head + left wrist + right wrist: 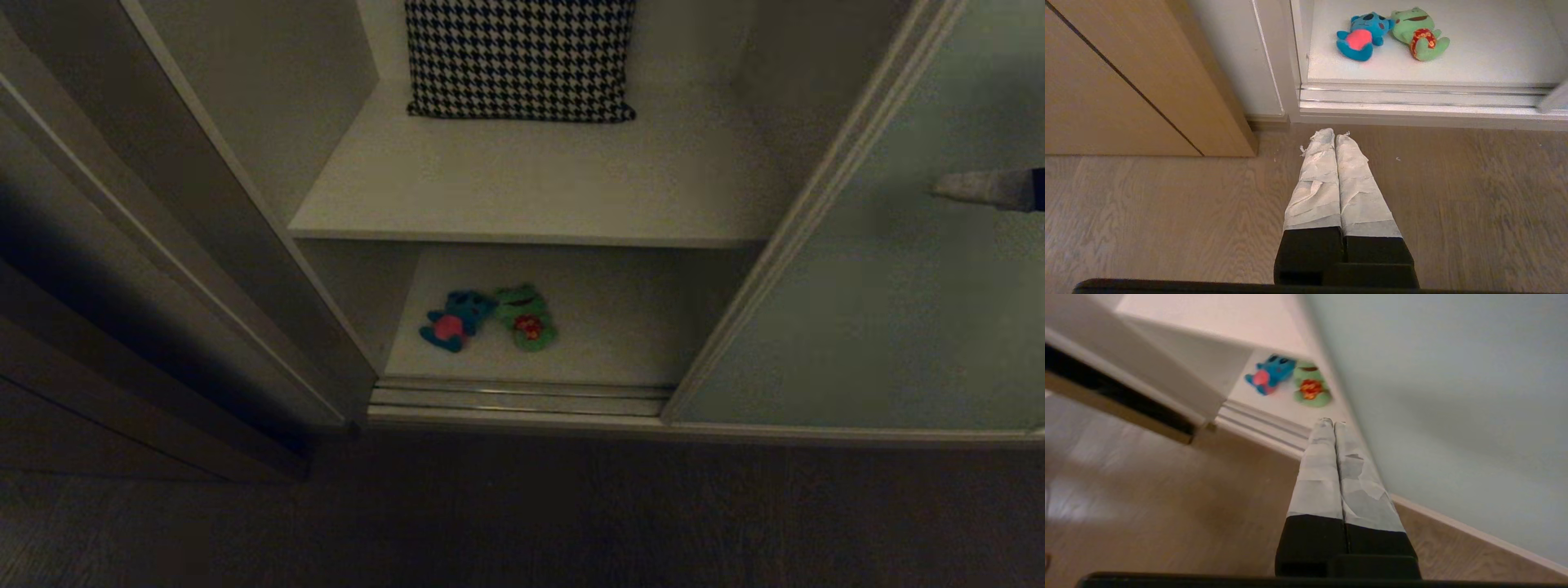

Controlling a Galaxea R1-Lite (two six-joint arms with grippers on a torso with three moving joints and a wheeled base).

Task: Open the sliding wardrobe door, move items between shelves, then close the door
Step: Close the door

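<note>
Wardrobe stands open on its left half. Sliding wardrobe door (pixel 882 310), flat matte pale grey-green panel with a thin light metal frame, covers the right half. Upper shelf (pixel 531 188) is a plain smooth white board carrying a black-and-white houndstooth cushion (pixel 521 57), soft, square, leaning at the back. Lower shelf (pixel 620 327), also plain white, holds both toys at its left front. Blue plush toy (pixel 453 320), fuzzy, pink-red belly, lies on its back, touching the green frog plush (pixel 526 317) with its red flowered belly. Shiny metal sliding track (pixel 522 396) runs along the front edge below them.

Right hand (pixel 939 188) enters from the right edge in front of the door panel, its fingers (pixel 1327 465) wrapped in wrinkled white tape, pressed together, holding nothing. Left hand (pixel 1335 132) hangs low over the floor (pixel 1147 212), taped fingers (pixel 1316 175) closed together too, empty, pointing toward the track.

Floor is grey-brown wood-grain planking. Left of the wardrobe a brown wooden side panel (pixel 1126 81), smooth, with a dark seam line.
</note>
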